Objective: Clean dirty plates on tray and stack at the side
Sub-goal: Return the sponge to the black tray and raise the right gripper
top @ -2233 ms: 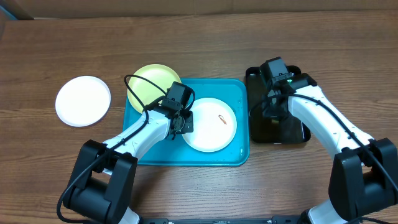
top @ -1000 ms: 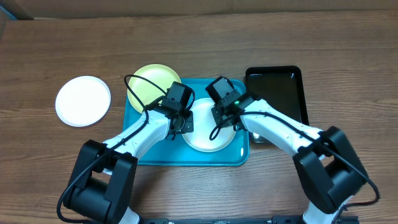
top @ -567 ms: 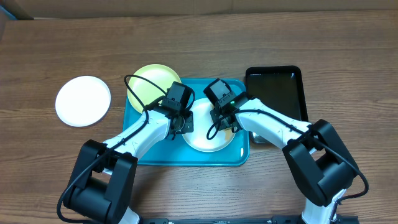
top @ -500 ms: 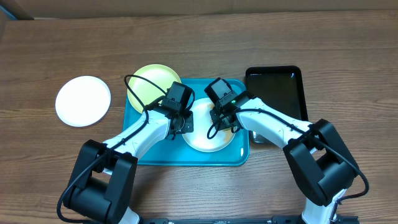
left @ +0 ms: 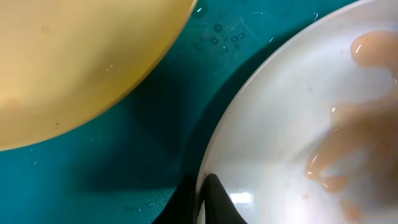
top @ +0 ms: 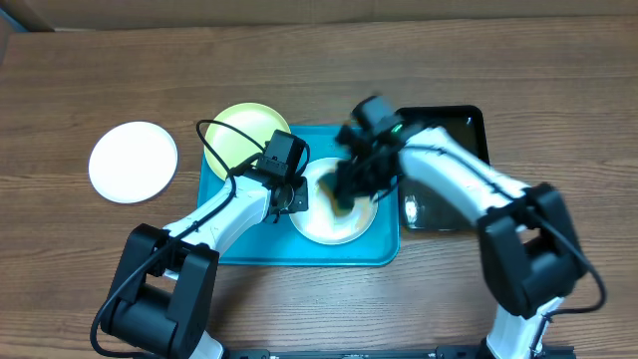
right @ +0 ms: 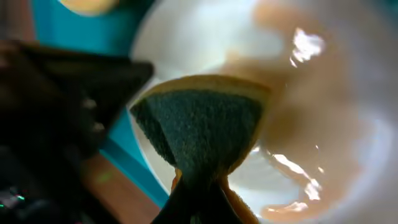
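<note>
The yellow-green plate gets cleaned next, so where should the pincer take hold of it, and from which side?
Likely the rim where the yellow-green plate overhangs the tray. It is flat, so only the thin edge fits between fingers, and the left wrist view shows shadow beneath the edge over the tray, suggesting a gap for a lower finger. Come in low from outside the tray.

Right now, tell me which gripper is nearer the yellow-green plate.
Left. The left gripper pinches the white plate at its rim, just beside the yellow-green plate. The right gripper, holding a sponge, is over the white plate's middle, farther away.
</note>
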You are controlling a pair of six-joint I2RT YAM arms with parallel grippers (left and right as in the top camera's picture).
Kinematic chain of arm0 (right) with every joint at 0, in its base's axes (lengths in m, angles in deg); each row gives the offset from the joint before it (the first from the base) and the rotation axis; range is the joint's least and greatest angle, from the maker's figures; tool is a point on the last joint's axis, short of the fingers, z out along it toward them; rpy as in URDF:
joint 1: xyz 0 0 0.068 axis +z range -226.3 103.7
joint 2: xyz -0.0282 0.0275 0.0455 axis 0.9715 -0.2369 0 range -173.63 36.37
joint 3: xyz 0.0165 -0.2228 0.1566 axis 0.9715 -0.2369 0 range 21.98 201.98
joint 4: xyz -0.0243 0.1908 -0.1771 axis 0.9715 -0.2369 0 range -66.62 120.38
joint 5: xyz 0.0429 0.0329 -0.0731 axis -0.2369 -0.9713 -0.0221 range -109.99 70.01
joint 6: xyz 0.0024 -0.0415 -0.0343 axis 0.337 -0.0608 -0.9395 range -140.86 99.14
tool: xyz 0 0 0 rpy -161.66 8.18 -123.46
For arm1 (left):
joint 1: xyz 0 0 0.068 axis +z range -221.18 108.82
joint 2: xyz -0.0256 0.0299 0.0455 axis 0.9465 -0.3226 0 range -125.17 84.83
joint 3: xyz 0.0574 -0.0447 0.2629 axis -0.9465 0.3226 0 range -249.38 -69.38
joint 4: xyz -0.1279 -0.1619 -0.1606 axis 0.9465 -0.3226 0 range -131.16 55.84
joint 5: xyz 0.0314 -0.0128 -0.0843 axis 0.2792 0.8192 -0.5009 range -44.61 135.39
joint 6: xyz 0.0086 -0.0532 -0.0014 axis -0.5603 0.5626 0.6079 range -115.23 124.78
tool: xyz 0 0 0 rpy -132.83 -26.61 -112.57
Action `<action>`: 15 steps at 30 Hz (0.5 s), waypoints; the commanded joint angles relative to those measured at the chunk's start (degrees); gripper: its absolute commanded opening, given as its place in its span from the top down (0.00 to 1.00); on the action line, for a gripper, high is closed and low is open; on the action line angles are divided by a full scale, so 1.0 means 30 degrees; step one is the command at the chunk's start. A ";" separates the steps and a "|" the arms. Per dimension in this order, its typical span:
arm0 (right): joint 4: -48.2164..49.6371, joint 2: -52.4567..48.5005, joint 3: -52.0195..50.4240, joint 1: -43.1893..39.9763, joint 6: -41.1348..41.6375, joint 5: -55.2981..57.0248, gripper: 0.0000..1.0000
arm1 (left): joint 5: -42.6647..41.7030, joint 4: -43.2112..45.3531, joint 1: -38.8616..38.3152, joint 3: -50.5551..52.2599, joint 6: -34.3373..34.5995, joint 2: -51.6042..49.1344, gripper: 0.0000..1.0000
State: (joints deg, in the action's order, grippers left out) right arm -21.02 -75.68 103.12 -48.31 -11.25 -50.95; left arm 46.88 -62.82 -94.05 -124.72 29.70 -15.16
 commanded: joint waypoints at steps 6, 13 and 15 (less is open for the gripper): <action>-0.3373 0.3082 0.1596 -0.4932 -0.1239 0.1865 0.96 | 0.0109 -0.0080 -0.0058 0.0284 -0.0168 -0.0386 0.94; -0.3585 0.3060 0.0204 -0.7278 -0.1129 0.8029 0.96 | 0.0109 -0.0073 -0.0058 0.0284 -0.0168 -0.0386 0.92; -0.2841 0.3060 -0.0648 -0.7592 -0.0597 0.9049 0.96 | 0.0117 -0.0080 -0.0058 0.0284 -0.0168 -0.0386 0.91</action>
State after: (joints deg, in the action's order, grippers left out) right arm -31.33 -66.98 104.28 -70.16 -14.18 -33.05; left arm 46.91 -62.82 -94.05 -124.72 29.70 -15.16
